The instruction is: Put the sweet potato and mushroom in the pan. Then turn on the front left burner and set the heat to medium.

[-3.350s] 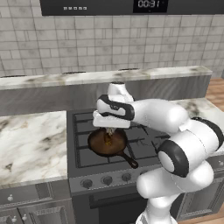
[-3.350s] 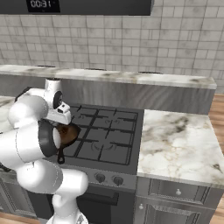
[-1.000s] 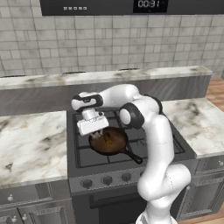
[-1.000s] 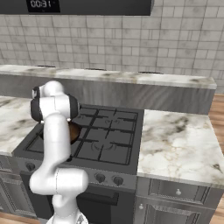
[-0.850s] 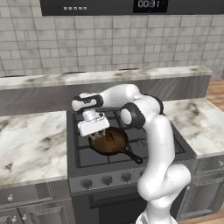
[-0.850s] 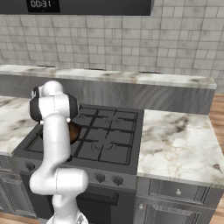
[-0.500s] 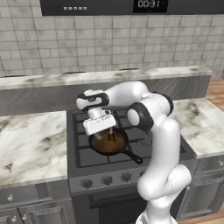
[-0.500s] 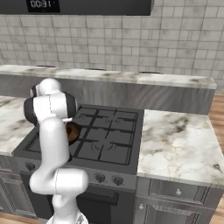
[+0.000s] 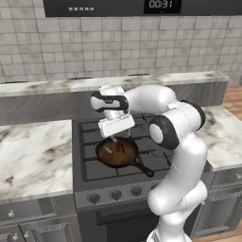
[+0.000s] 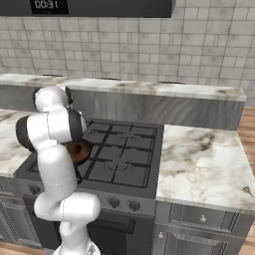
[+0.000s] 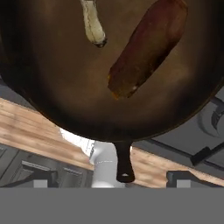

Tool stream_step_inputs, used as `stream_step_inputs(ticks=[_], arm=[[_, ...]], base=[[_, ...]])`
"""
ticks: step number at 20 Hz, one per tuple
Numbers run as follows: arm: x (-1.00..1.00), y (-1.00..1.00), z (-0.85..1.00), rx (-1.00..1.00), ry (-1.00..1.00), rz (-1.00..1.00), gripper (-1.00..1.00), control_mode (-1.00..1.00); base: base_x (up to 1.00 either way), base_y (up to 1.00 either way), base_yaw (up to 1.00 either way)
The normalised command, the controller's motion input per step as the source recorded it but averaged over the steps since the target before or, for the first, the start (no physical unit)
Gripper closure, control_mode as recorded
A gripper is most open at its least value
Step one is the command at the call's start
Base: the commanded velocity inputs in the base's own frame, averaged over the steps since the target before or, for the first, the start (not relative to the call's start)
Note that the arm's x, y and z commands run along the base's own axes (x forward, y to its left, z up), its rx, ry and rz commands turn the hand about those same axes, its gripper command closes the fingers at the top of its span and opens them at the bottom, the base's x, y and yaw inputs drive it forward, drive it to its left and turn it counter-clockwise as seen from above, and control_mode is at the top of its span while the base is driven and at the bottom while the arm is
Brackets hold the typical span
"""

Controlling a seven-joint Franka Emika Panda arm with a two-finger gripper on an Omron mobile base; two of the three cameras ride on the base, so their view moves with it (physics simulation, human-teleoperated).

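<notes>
Showing the gripper (image 9: 113,140) poised just above the pan (image 9: 116,153), jaws spread wide and gripping nothing; both fingertips (image 11: 43,179) stand far apart at the hand view's lower edge. Inside the pan lie the sweet potato (image 11: 146,48), toward 1 o'clock of the hand view, and the mushroom (image 11: 92,25), toward 11 o'clock, apart from each other. The pan sits on the front left burner (image 9: 97,166) of the stovetop (image 10: 119,159), its handle (image 9: 145,169) pointing toward 4 o'clock in the left base view.
</notes>
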Motion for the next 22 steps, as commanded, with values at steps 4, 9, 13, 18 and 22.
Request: stream_step_inputs(ticks=[4, 9, 13, 18, 22], arm=[[-0.21, -0.02, 0.27, 0.03, 0.00, 0.00, -1.00, -1.00], [-0.37, -0.38, 0.34, 0.12, -0.09, 0.01, -1.00, -1.00], [-0.15, -0.43, 0.16, 0.22, -0.17, 0.00, -1.00, -1.00], [0.00, -0.19, 0.02, 0.21, -0.22, 0.00, -1.00, -1.00], [-0.18, 0.00, 0.46, 0.06, -0.07, 0.00, -1.00, -1.00]], base=[[0.00, 0.00, 0.00], [0.00, 0.00, 0.00], [0.00, 0.00, 0.00], [0.00, 0.00, 0.00], [0.00, 0.00, 0.00]])
